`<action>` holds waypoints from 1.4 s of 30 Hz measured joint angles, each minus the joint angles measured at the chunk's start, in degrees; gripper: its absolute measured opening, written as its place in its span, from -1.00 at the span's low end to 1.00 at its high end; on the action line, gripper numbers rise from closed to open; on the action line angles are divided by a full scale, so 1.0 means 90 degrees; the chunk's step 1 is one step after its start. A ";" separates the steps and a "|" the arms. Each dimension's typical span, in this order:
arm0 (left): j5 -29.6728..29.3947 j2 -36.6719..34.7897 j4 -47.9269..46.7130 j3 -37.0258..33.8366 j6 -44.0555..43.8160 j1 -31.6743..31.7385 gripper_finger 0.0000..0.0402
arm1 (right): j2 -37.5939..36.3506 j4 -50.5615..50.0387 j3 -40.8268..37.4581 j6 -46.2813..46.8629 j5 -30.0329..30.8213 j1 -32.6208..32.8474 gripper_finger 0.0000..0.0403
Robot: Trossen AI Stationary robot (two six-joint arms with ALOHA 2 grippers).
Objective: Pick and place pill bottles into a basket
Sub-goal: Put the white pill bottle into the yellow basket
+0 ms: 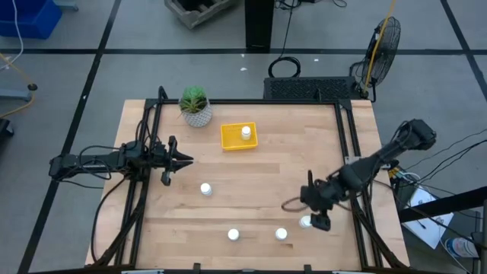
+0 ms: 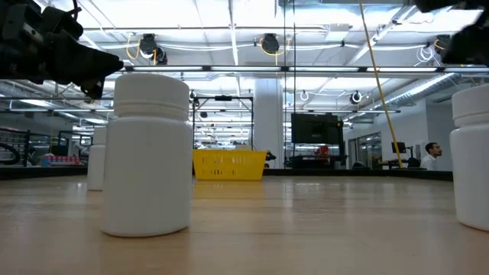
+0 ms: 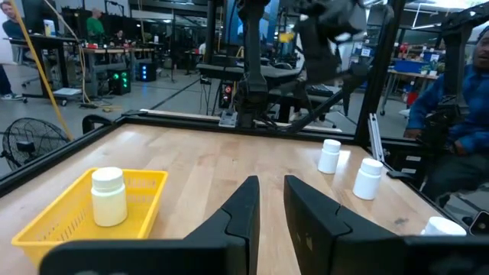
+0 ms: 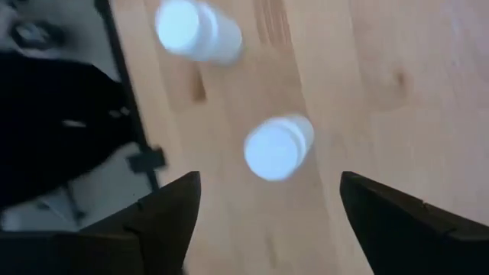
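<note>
The yellow basket [image 1: 238,137] stands at the far middle of the table with one white pill bottle [image 1: 246,133] upright in it; both show in the left wrist view [image 3: 92,210], [image 3: 108,197]. Several more bottles stand upright on the wood: one mid-table [image 1: 205,189], two near the front edge [image 1: 233,235], [image 1: 281,234], and one at the near right [image 1: 306,222]. My right gripper [image 1: 319,218] is open and points down over that last bottle [image 4: 276,147], a finger on either side, touching nothing. My left gripper [image 1: 188,160] hovers at the table's left with a narrow gap [image 3: 270,206], empty.
A white pot with a green plant [image 1: 196,106] stands left of the basket at the far edge. Black frame rails run along the table's left [image 1: 141,190] and right [image 1: 354,152] sides. A seated person [image 3: 458,99] is beyond the table's front edge.
</note>
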 joint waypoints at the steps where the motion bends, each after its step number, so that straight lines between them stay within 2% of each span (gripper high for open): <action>1: 0.0001 0.0000 0.0000 0.0000 0.0000 0.0000 -0.68 | 0.0044 0.0015 -0.0069 -0.0056 0.0018 0.0070 0.51; 9: -0.0001 0.0000 0.0000 0.0000 0.0000 0.0000 -0.68 | 0.0332 0.1145 -0.0720 -0.0153 -0.0026 0.0429 0.49; 24: -0.0001 0.0000 -0.0005 0.0000 0.0000 0.0000 -0.68 | 0.1209 0.1596 -0.0761 -0.0370 0.0204 0.0500 0.49; 33: -0.0001 0.0000 -0.0006 0.0000 0.0000 0.0000 -0.68 | 0.1249 0.1858 -0.0761 -0.0181 0.0498 0.0483 0.48; 37: -0.0001 0.0000 -0.0002 0.0000 0.0000 0.0000 -0.68 | 0.1248 0.1834 -0.0761 -0.0169 0.0490 0.0484 0.40; 42: -0.0001 0.0000 -0.0005 0.0000 0.0000 0.0000 -0.68 | 0.1246 0.1855 -0.0761 -0.0167 0.0472 0.0484 0.19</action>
